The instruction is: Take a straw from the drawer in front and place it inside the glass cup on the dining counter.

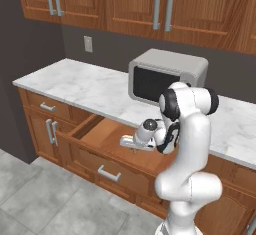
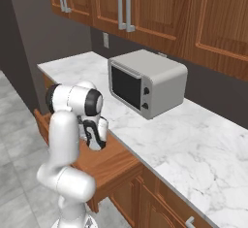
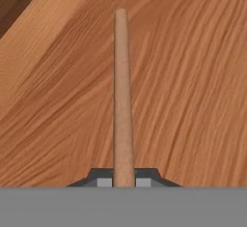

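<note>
I see my gripper (image 3: 124, 182) clamped on the thin, smooth reddish-brown straw (image 3: 122, 100), its dark fingertips (image 3: 103, 177) pinching one end. The straw lies along the wavy-grained floor of the open, wide brown wood drawer (image 1: 107, 171).

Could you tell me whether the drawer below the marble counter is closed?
No, the drawer stands pulled out, its wooden floor exposed.

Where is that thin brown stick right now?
In the hand view the straw runs straight up from between the closed gripper tips, over the wooden floor of the open drawer, which sits below the marble counter with the microwave.
</note>
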You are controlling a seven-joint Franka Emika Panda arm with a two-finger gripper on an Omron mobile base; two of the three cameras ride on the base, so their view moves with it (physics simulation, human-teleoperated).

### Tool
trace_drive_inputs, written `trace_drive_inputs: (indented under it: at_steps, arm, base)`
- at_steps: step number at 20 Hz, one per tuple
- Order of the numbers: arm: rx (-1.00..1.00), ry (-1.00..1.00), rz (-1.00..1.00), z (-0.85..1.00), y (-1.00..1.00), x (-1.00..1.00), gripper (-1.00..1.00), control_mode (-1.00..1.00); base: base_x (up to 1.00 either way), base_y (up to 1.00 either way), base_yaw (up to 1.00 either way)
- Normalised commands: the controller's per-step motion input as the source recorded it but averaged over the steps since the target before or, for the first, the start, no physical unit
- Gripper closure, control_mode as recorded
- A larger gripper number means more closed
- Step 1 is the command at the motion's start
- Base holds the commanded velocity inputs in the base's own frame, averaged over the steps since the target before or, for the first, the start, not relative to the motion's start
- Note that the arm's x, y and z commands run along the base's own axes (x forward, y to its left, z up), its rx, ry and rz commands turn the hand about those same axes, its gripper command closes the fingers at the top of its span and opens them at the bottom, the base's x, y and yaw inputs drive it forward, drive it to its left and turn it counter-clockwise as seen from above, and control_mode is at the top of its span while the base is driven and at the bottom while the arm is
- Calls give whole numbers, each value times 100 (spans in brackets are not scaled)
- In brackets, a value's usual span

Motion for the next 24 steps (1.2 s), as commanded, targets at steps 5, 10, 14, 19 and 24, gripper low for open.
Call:
trace_drive_inputs:
  at_steps: [5,10,14,19,24]
  arm:
    - [0,10,0,69,50,-47,100,-100]
    - [1,0,0,100,35,-5,100,-100]
    - [0,0,0,100,22,0,100,-100]
    - [0,0,0,100,17,6,100,-100]
    - [0,-4,0,100,17,21,100,-100]
  base:
    - [0,0,0]
    - [0,0,0]
    - [0,0,0]
    - [0,0,0]
    - [0,0,0]
